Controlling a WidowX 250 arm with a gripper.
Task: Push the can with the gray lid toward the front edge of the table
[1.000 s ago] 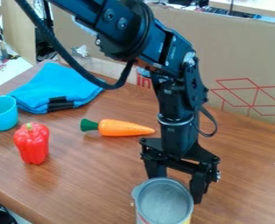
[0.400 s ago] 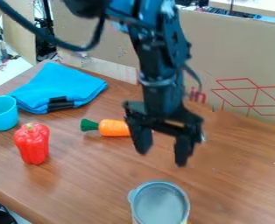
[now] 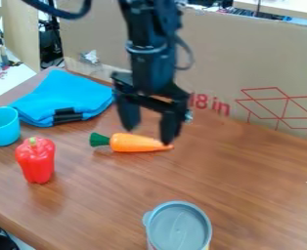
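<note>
One black gripper (image 3: pixel 148 135) is hanging over the worktop (image 3: pixel 104 195), its two fingers standing apart and released, gripping nothing. One orange carrot (image 3: pixel 140 143) is lying on its side directly beneath, green end pointing toward the left of the view; the fingers are overlapping its outline, and contact cannot be confirmed. Regarding edges: one red bell pepper (image 3: pixel 36 160) is standing stem-up nearer the worktop's lower-left edge than the carrot is. One can (image 3: pixel 179 227) with a grey top is standing at the bottom of the view, well apart from the pepper and carrot, with a wide stretch of worktop separating them. Regarding surface and room: brown wood grain is running across the worktop, and one cardboard panel (image 3: pixel 248 58) bearing red line markings is standing along the far side. One folded blue cloth (image 3: pixel 68 95) with a black band is lying near the far-left edge, and one blue cup (image 3: pixel 2 126) is standing just beside it. Count: each listed item is numbering one.
</note>
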